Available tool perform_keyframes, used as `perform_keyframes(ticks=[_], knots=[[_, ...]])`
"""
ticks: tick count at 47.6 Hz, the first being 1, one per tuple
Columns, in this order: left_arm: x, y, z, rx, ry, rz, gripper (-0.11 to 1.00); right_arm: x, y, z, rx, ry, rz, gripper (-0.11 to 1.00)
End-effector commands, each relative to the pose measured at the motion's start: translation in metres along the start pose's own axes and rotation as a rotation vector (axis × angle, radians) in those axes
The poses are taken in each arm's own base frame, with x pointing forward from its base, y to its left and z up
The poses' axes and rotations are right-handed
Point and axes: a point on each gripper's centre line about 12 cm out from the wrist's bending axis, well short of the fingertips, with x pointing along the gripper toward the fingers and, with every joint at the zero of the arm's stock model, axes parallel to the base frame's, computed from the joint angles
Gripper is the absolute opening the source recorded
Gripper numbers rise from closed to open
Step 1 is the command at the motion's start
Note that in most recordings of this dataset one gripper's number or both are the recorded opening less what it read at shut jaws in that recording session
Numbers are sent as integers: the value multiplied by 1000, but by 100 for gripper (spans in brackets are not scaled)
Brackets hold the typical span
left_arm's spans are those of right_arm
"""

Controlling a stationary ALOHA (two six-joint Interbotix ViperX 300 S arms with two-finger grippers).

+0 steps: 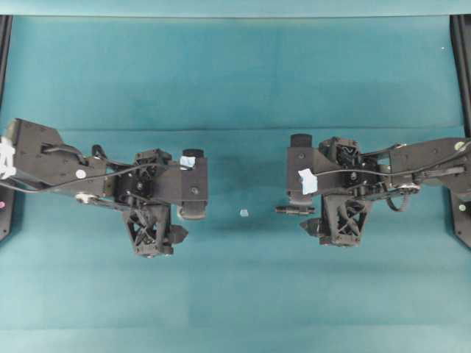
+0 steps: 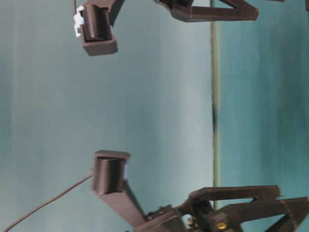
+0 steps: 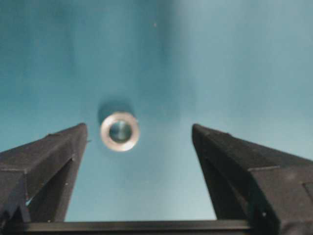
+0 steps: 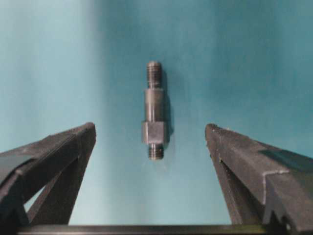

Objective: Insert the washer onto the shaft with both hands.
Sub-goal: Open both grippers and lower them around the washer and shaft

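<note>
Washer (image 3: 120, 131) flat on teal cloth (image 3: 205, 58) between spread left gripper (image 3: 139, 134) fingers; shaft (image 4: 155, 110) lying between spread right gripper (image 4: 150, 132) fingers, untouched.

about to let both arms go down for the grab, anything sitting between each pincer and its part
Nothing visible. In the left wrist view the washer lies flat on bare teal cloth between the open left pincer fingers. In the right wrist view the shaft lies alone between the open right pincer fingers.
</note>
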Motion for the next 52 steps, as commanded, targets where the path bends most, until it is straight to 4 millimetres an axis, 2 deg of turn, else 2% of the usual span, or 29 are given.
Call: perform_keyframes(ticks=[1, 17, 28, 52], knots=[[1, -1, 2, 6, -9, -1, 92, 2, 1, 3, -2, -3, 0, 87], [4, 1, 1, 22, -6, 1, 92, 24, -1, -7, -17, 46, -8, 87], [15, 2, -4, 33, 11, 3, 92, 35, -1, -11, -16, 47, -8, 87], [22, 4, -12, 34, 23, 5, 92, 40, -6, -17, -6, 61, -14, 87]])
